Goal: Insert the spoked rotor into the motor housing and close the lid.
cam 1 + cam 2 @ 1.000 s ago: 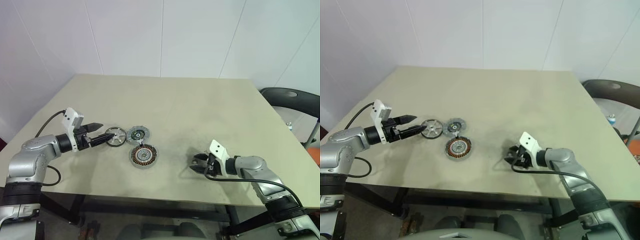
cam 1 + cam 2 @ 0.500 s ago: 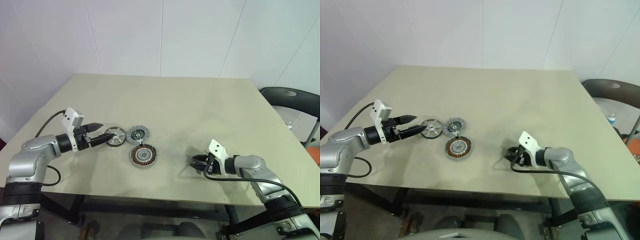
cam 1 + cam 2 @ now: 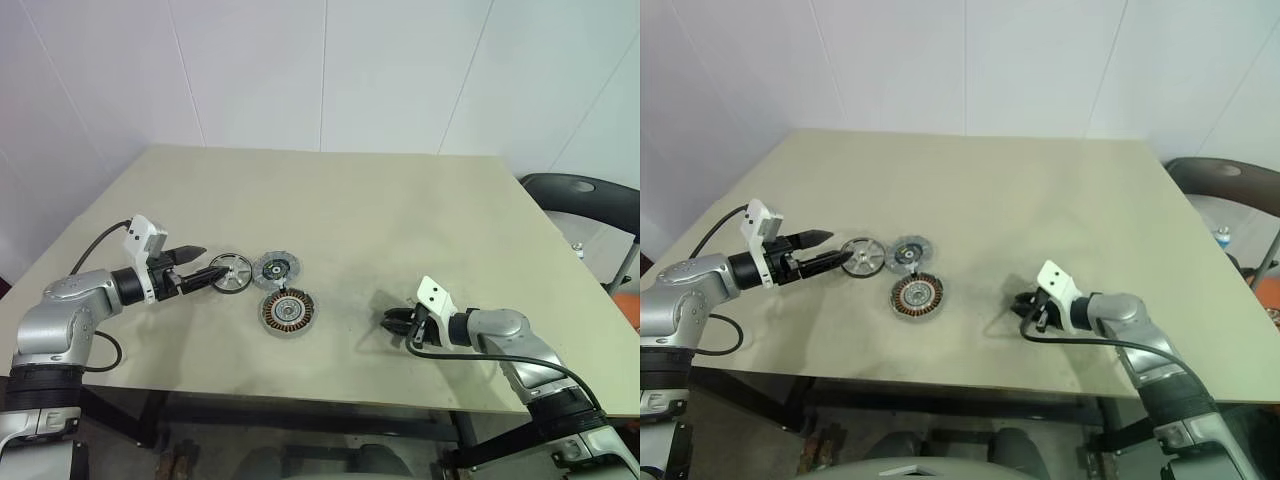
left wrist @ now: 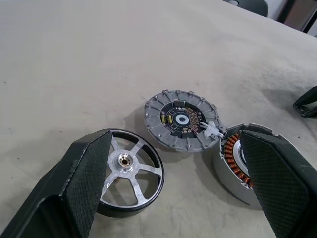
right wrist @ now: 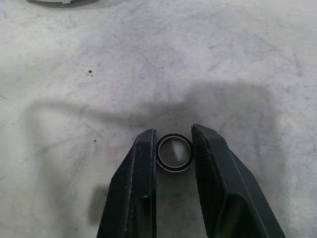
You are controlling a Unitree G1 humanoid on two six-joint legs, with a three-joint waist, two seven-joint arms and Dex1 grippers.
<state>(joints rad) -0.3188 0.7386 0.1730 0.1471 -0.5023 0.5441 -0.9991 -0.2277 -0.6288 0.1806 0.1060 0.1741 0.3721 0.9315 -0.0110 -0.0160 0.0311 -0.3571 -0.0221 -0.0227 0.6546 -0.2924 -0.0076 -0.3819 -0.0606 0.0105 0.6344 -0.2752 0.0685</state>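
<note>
Though lowest in view and nearest the table's (image 3: 400, 200) near edge, toward its right corner, worth taking first: right gripper (image 3: 392, 322) angled down, pinching a small dark ring (image 5: 174, 152) from both sides, low at the table top. Likely to go wrong here: so thin and round a piece squirting out of the pinch and rolling toward that edge, if squeezed off-centre or lifted fast. Farther in and left of the middle, flat on the table: motor housing (image 3: 287, 312), copper windings up, hub open and nothing seated in it. Just beyond it, side by side: spoked rotor (image 3: 232, 273) on the left and lid (image 3: 276, 268) on the right, dark centre up, with a small white connector at the lid's rim lying against the housing. Reaching in from the left edge well above the rotor: left gripper (image 3: 200, 267), spread wide, holding nothing, one fingertip over the rotor's rim; not touching. Judged as the start of the ring pickup, insertion and lid both not yet done. Risks for the later rotor pickup: catching only the thin rim and tipping or flicking the wheel; sweeping it sideways into the lid, being so close; snagging a spoke; dragging the lid along by its connector if the housing gets nudged.
</note>
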